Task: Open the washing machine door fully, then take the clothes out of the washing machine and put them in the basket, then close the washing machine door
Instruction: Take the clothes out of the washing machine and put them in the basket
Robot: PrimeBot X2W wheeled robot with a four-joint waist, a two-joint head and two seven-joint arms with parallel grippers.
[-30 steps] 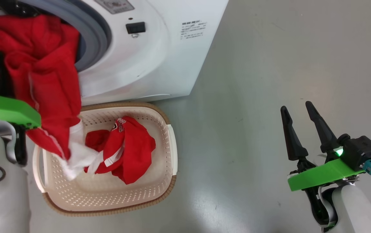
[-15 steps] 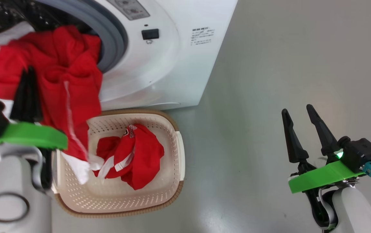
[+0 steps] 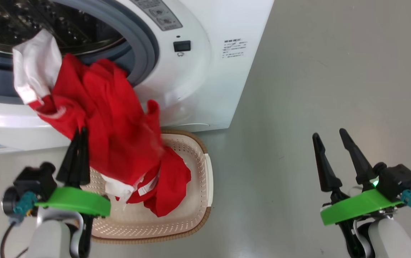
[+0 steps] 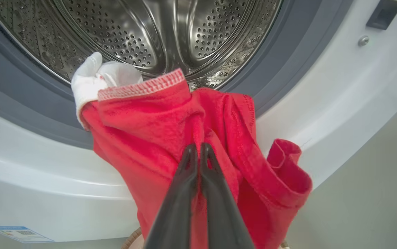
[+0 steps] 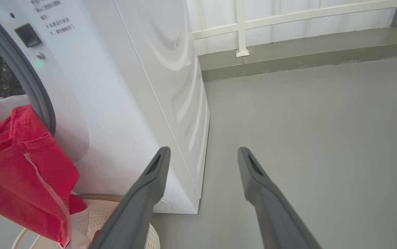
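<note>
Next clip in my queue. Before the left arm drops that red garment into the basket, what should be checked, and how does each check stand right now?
1. Left tool shut on the red garment: ok.
2. Garment hangs above the basket: ok; its lower end is over the basket's left part.
3. Garment free of the washing machine: cannot tell; its white end shows against the opening.
4. Room in the basket: ok; one other red garment lies inside, with bare bottom beside it.
5. Right tool open, empty, off to the side above the floor: ok.
6. Drum, visible part, holds no more clothes: ok.
</note>
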